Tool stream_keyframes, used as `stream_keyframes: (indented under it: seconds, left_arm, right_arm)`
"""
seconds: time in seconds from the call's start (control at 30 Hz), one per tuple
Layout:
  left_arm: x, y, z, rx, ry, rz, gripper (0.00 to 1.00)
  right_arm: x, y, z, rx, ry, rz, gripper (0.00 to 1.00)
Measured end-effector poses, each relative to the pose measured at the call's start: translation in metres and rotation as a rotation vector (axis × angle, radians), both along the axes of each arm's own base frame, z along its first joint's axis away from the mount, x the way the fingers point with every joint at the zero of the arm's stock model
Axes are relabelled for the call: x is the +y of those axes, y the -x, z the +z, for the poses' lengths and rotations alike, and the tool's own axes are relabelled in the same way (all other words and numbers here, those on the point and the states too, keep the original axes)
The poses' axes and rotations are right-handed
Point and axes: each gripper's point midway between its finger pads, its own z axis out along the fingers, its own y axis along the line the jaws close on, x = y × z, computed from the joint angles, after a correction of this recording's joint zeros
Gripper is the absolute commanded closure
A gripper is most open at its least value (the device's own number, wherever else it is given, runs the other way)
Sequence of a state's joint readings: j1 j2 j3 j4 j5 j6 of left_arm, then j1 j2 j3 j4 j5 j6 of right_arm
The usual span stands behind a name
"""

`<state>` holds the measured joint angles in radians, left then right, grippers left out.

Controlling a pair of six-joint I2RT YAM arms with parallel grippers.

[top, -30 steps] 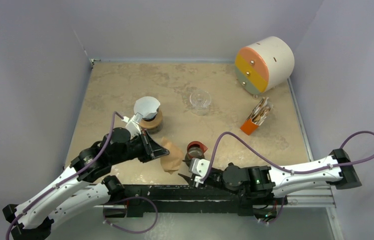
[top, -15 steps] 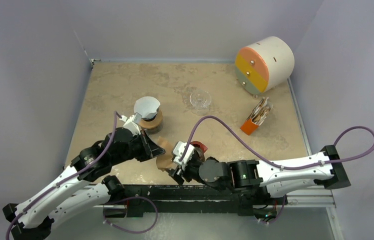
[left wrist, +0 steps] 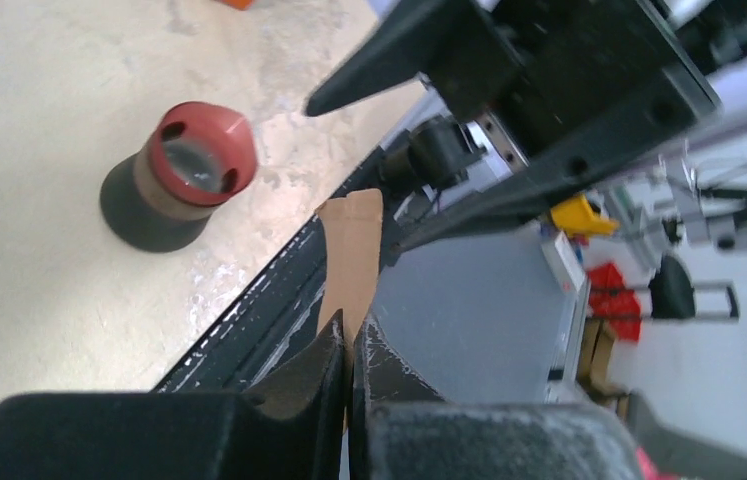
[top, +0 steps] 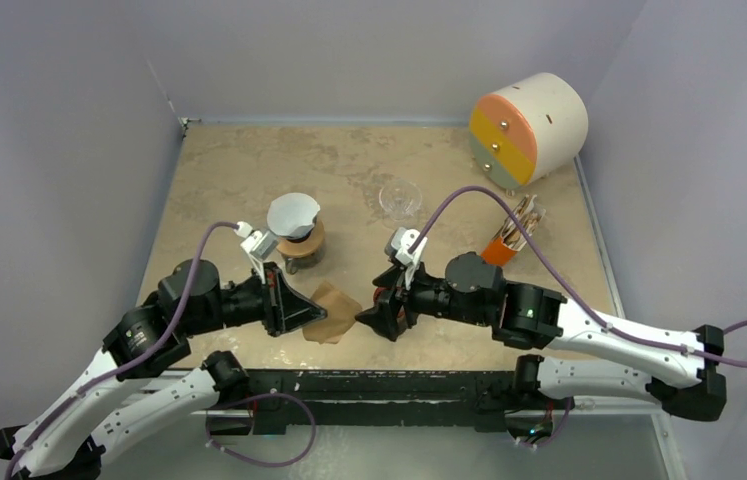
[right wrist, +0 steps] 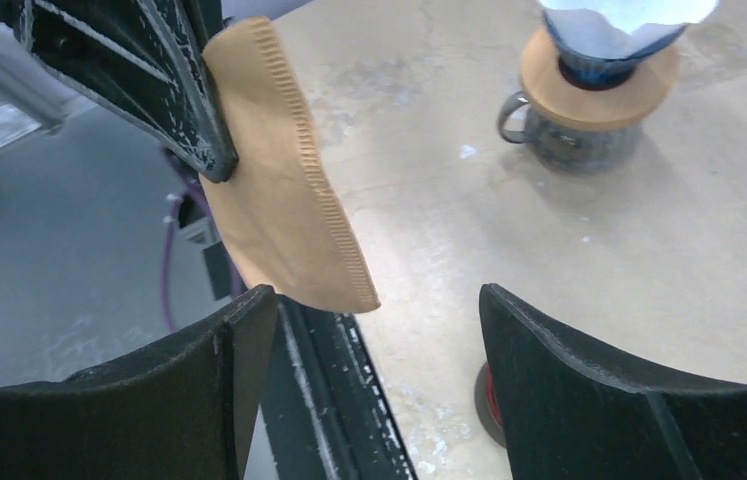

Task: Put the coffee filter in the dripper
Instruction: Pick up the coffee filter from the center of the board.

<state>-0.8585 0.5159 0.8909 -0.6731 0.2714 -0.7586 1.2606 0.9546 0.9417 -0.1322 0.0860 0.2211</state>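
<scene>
Mottled beige tabletop (top: 249, 170) with blue dripper (top: 293, 213), pale lilac walls (top: 59, 120)

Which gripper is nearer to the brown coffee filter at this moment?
Left. The left gripper is shut on the coffee filter; the right gripper is open and faces it closely from the other side.

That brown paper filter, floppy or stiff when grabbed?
Probably light and fairly stiff: the filter stands out flat, pinched at one edge by the left fingers. Its crimped seam likely helps. Thin paper, so it may crease.
</scene>
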Motion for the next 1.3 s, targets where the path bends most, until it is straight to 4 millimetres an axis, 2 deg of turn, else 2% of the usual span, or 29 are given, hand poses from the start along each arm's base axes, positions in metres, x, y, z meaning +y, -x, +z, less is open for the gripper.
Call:
stream_keyframes:
  seconds: [0.13, 0.3, 0.4, 0.57, 0.63, 0.73, 0.8, 0.97, 1.13, 1.3]
  left_arm:
    - [-0.007, 0.018, 0.017, -0.089, 0.028, -0.157, 1.0]
    - [-0.016, 0.034, 0.029, -0.152, 0.046, -0.311, 1.0]
    - [-0.02, 0.039, 0.032, -0.172, 0.047, -0.372, 1.0]
    - [-0.024, 0.043, 0.032, -0.188, 0.045, -0.421, 1.0]
    - [-0.024, 0.044, 0.032, -0.191, 0.046, -0.43, 1.0]
    - [-0.024, 0.044, 0.033, -0.2, 0.052, -0.436, 1.0]
    - [-0.024, 0.045, 0.034, -0.202, 0.054, -0.437, 1.0]
    - [-0.023, 0.045, 0.036, -0.21, 0.06, -0.436, 1.0]
    - [-0.023, 0.04, 0.033, -0.215, 0.046, -0.41, 0.56]
    - [-0.02, 0.04, 0.032, -0.217, 0.039, -0.396, 0.47]
  right_arm:
    - [0.002, 0.014, 0.001, 0.053, -0.02, 0.118, 0.22]
    - [0.013, 0.038, -0.006, 0.13, -0.017, 0.278, 0.22]
    - [0.019, 0.052, -0.01, 0.178, -0.017, 0.361, 0.27]
    - [0.027, 0.063, -0.001, 0.215, -0.063, 0.44, 0.46]
    - [0.03, 0.066, 0.004, 0.217, -0.088, 0.46, 0.56]
    - [0.032, 0.068, 0.01, 0.218, -0.111, 0.481, 0.78]
    - [0.033, 0.071, 0.013, 0.224, -0.124, 0.494, 0.98]
    - [0.035, 0.075, 0.016, 0.237, -0.138, 0.527, 1.0]
    - [0.035, 0.079, 0.017, 0.244, -0.143, 0.554, 1.0]
    - [0.029, 0.085, 0.017, 0.246, -0.133, 0.579, 1.0]
